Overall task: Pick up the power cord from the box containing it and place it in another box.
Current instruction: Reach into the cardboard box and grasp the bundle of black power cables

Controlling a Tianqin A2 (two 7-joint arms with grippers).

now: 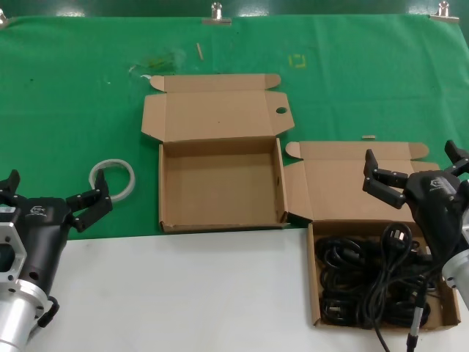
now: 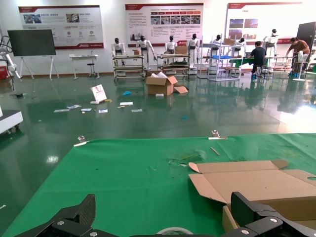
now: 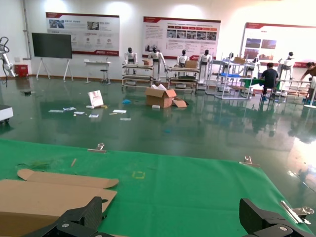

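Cord, thin black looped power cable (image 1: 366, 282), lay inside shallow brown cardboard box (image 1: 314, 293). Right gripper (image 1: 415, 170) hovered above that box, fingers spread wide, empty. Left gripper (image 1: 50, 196) parked left of empty twin box (image 1: 220, 183), open. Best approach: descend over one loop, close on single hank.

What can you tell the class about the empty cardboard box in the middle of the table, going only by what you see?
The empty box is a shallow mailer of brown corrugated cardboard, lying open on the green cloth with its front edge at the white table surface. Its hinged lid is folded back flat, away from the robot, showing rounded tuck ears and one round finger hole near its right corner. The tray holds nothing. Its right wall looks to meet the open side flap of the box of cords. Neither gripper touches it.
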